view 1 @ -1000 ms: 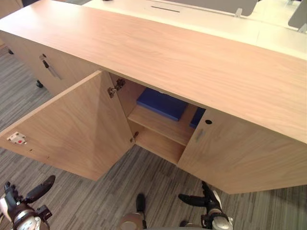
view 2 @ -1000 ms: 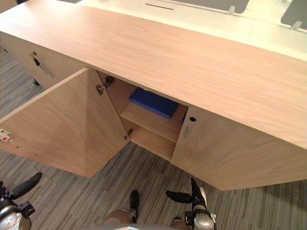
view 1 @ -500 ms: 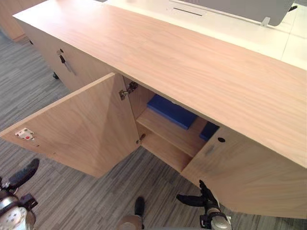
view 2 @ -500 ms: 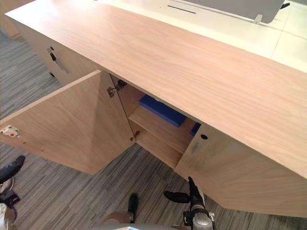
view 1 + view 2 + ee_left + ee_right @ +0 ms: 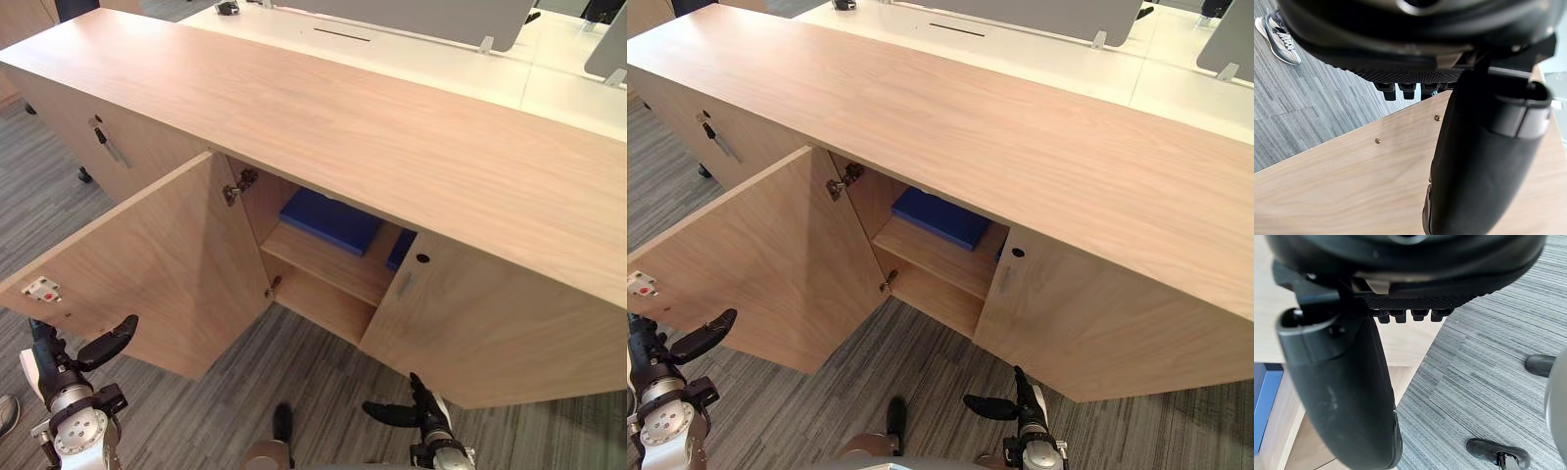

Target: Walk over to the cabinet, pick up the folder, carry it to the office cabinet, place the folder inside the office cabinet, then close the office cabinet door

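Grey carpet (image 5: 323, 382) with fine woven stripes runs under a long, low office cabinet (image 5: 372, 127) of pale wood-grain laminate, its flat top a smooth, square-edged slab. Behind it stands a glossy white desk (image 5: 441, 69) with grey partition screens (image 5: 421, 15).

The cabinet's left door (image 5: 157, 264), a plain flat panel, is swung wide open on metal hinges (image 5: 238, 183). It has a small white latch plate (image 5: 41, 288) with a red dot near its free corner. Inside, a thin wooden shelf (image 5: 328, 264) splits the compartment. The folder (image 5: 333, 220), a flat, matte blue rectangle, lies on this upper shelf, pushed towards the back. A second blue edge shows just beside it, behind the rim of the right door (image 5: 490, 333). That door is shut and has a round dark lock hole and a slim handle. Further left, another cabinet front bears a slanted metal handle (image 5: 106, 142).

The left robot hand (image 5: 61, 370) hangs low in front of the open door, its dark fingers straight and thumb spread apart, holding nothing. The right robot hand (image 5: 423, 411) hovers over the carpet before the closed door, likewise spread and empty. A person's grey-and-white trainer (image 5: 1278, 36) rests on the carpet.
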You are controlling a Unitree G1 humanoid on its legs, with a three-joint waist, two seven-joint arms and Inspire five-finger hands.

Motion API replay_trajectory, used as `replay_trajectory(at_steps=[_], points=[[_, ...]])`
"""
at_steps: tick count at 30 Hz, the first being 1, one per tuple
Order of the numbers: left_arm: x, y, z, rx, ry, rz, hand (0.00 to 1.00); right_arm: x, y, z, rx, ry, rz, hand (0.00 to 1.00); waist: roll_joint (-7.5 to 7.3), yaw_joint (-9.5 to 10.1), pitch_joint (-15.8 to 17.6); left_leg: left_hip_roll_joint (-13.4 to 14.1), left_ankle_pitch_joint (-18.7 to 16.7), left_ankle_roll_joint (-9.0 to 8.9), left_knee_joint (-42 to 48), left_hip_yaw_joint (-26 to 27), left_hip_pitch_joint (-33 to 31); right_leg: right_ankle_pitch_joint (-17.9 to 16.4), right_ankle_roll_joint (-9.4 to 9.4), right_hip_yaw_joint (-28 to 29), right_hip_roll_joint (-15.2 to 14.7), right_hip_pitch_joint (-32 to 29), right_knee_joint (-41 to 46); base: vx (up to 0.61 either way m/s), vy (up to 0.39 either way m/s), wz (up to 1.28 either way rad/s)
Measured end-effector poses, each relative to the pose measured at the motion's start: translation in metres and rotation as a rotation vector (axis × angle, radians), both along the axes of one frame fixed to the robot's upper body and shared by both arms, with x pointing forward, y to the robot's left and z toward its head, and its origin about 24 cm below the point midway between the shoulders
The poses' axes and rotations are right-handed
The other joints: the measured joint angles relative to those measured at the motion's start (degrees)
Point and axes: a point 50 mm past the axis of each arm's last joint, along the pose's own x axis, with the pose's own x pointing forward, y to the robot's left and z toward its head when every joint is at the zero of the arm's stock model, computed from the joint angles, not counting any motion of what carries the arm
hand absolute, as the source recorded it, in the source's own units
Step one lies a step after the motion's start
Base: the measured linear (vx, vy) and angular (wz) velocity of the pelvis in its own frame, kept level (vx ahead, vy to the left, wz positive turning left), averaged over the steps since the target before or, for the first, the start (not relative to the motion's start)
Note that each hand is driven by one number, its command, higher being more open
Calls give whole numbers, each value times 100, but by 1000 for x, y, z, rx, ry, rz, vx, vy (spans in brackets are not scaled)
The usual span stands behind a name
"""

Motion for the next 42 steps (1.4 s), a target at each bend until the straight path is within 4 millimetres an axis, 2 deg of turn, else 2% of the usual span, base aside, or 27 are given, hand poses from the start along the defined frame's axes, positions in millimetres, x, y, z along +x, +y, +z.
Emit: replay_trajectory(at_steps=[6, 11, 15, 18, 23, 24, 25, 26, 27, 28, 29, 30, 31, 32, 33, 34, 36, 38, 39, 41, 42], points=[[-8, -22, -10, -44, 14, -27, 100, -4, 0, -2, 14, 11, -28, 100, 11, 14, -18, -5, 9, 10, 2, 49, -119, 1, -1, 150, 16, -140, 13, -26, 7, 0], [-38, -35, -12, 10, 118, -115, 100, -6, 0, -2, 28, 15, -51, 100, 12, 67, -40, -129, 45, 87, 6, 133, -119, 70, 86, 174, -82, -146, 26, 70, 14, 0], [-46, -45, -18, -8, 132, -145, 100, 0, 1, -1, 42, 1, -34, 100, 21, 102, -47, -149, 69, 123, 26, 153, -114, 78, 100, 259, -98, -153, 64, 45, 5, 0], [-50, -53, -25, -50, 142, -150, 100, 0, -1, -1, 37, -1, -34, 100, 80, 99, -62, -115, 80, 122, 5, 257, -113, 76, 106, 387, -86, -263, 134, -59, 9, -19], [-59, -74, -40, -153, 164, -151, 100, 0, -12, 1, 9, -1, -47, 100, 280, 23, -42, -19, 92, 74, 2, 540, -185, 71, 256, 761, -38, -608, 316, -126, 45, -30], [-62, -84, -47, -182, 189, -172, 100, 1, -13, 1, 4, -2, -46, 100, 302, -115, -24, -39, 25, 54, 40, 675, -292, 62, 240, 814, -135, -734, 315, -120, 105, -5], [-62, -88, -51, -198, 206, -184, 100, 1, -14, 1, 1, -3, -47, 100, 298, -187, -22, -79, 34, 139, 96, 779, -340, 65, 244, 816, -211, -796, 317, -70, 130, -8], [-68, -101, -65, -247, 269, -211, 100, 1, -18, 1, -13, 3, -57, 100, 291, -317, -17, -150, -167, 358, 580, 911, -342, 97, 243, 932, -378, -914, 323, 62, 90, -31], [-71, -112, -74, -283, 319, -236, 100, 2, -20, 2, -15, -2, -64, 100, 343, -349, -13, -157, -354, 211, 411, 920, -160, 156, 259, 1138, -361, -1023, 324, 85, 84, -43], [-73, -119, -79, -306, 350, -257, 100, 5, -20, 2, -17, -6, -62, 100, 355, -407, -6, -230, -264, 193, 131, 996, -65, 191, 256, 1241, -368, -1070, 321, -7, 150, -35], [-74, -136, -90, -334, 424, -343, 100, 10, -19, 4, -15, -19, -60, 100, 387, -586, -4, -336, -219, 174, 2, 1063, -64, 228, 200, 1406, -401, -1133, 323, -63, 122, -12], [-74, -140, -91, -338, 439, -365, 100, 10, -18, 4, -14, -20, -61, 100, 384, -599, -5, -347, -222, 178, 1, 1078, -64, 231, 180, 1429, -408, -1140, 323, -105, 156, -9], [-75, -154, -95, -348, 483, -459, 100, 12, -15, 4, -7, -23, -52, 100, 261, -705, 7, -446, -438, 97, 2, 1151, -65, 205, 61, 1498, -504, -1177, 320, -36, 148, -15], [-70, -168, -96, -356, 491, -568, 100, 12, -6, 2, 11, -25, -38, 100, 98, -804, 19, -487, -589, 530, 868, 1253, -247, 184, 94, 1554, -769, -1284, 326, -18, 172, -38], [-68, -178, -96, -359, 494, -622, 100, 15, -7, 4, 10, -37, -33, 100, 232, -792, -25, -393, -1014, 404, 934, 1249, -190, 195, 75, 1606, -667, -1322, 336, 45, 163, -66], [-55, -191, -94, -345, 483, -737, 100, 19, -6, 4, 15, -37, -27, 100, 188, -892, 4, -456, -1036, 371, 651, 1509, -41, 225, 6, 1715, -684, -1345, 309, 10, 142, -81], [-24, -210, -84, -284, 428, -919, 100, 21, -1, 5, 27, -45, -24, 100, 149, -986, -14, -534, -989, 304, 296, 1593, 117, 353, -42, 1711, -624, -1430, 271, -66, 161, -51], [22, -236, -61, -191, 292, -1096, 100, 23, 2, 5, 37, -47, -25, 100, 85, -1151, -58, -605, -920, 201, 45, 1659, 202, 430, -26, 1734, -606, -1444, 148, -56, 68, -18], [33, -240, -53, -164, 254, -1120, 100, 24, 3, 5, 39, -49, -21, 100, 83, -1207, -61, -602, -914, 190, 20, 1686, 214, 438, -18, 1733, -605, -1438, 106, -7, 20, -25], [71, -250, -25, -80, 119, -1157, 100, 25, 5, 5, 41, -52, -10, 100, 71, -1283, -74, -573, -859, 113, 20, 1782, 273, 677, 81, 1735, -609, -1394, -80, 29, -7, -43], [79, -250, -19, -54, 94, -1159, 100, 26, 6, 5, 42, -54, -10, 100, 75, -1295, -77, -568, -830, 107, 20, 1783, 298, 759, 80, 1735, -608, -1369, -121, 63, -37, -42]])
